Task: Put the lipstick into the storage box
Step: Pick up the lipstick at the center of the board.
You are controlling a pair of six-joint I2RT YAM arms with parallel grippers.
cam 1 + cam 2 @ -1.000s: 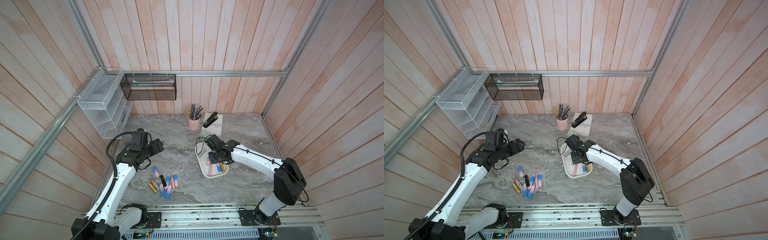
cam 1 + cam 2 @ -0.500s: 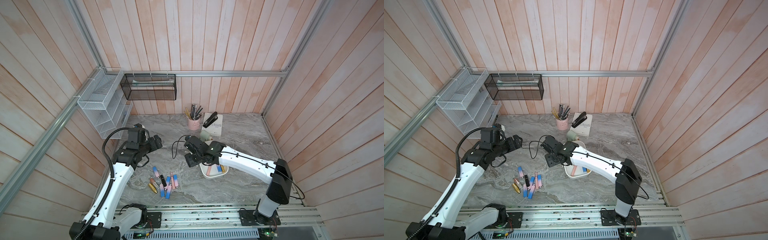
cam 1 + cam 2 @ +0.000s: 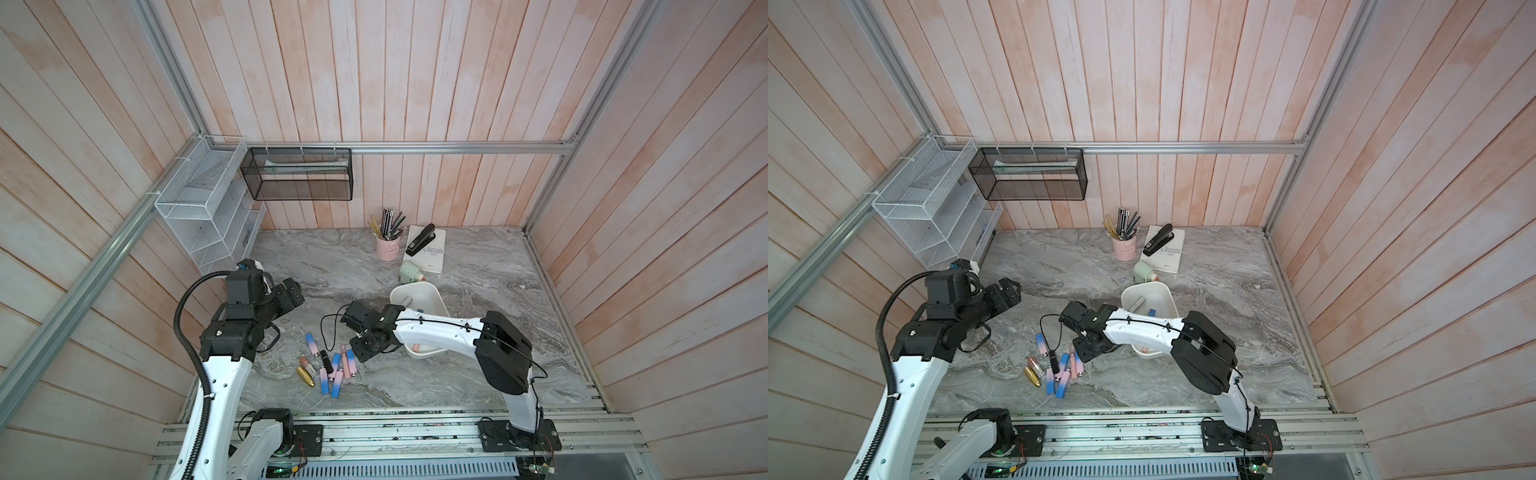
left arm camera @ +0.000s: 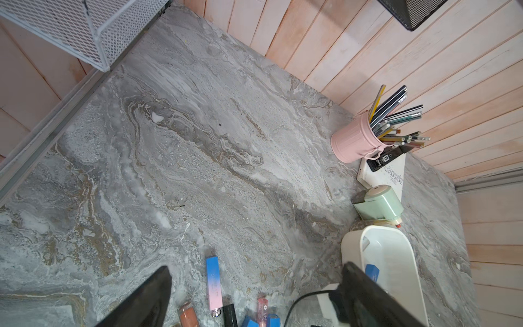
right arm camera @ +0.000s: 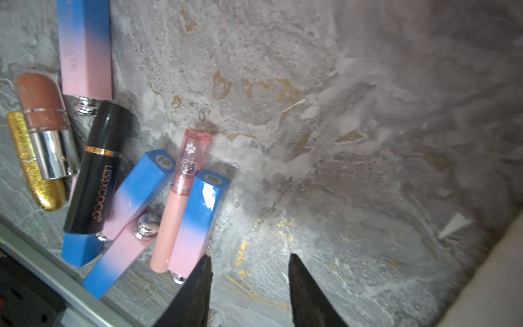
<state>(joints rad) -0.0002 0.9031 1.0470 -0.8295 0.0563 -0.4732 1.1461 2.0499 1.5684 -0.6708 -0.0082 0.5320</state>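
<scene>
Several lipsticks [image 3: 328,368] lie in a loose pile on the marble table: blue-pink square tubes [image 5: 195,220], a pink gloss tube [image 5: 181,198], a black one [image 5: 96,170] and a gold one [image 5: 31,164]. My right gripper [image 5: 250,262] hangs low at the pile's right edge [image 3: 358,358], open. Only bare table lies between its fingers, and one finger [image 5: 203,271] is next to a blue-pink tube. The white storage box [image 3: 415,286] stands behind the right arm and holds a blue tube [image 3: 1151,311] and a pink one [image 3: 1144,350]. My left gripper [image 4: 254,271] is open and empty, raised left of the pile [image 3: 297,293].
At the back stand a pink pencil cup [image 3: 386,247], a black stapler [image 3: 420,239] on a white book [image 3: 434,255] and a green sharpener [image 3: 409,270]. A white wire rack [image 3: 208,208] and a black mesh basket [image 3: 297,174] hang on the walls. The right arm spans the box's near half.
The right gripper has swung left from above the storage box down to the lipstick pile, and its jaws have widened slightly. The left arm has shifted slightly to the left.
</scene>
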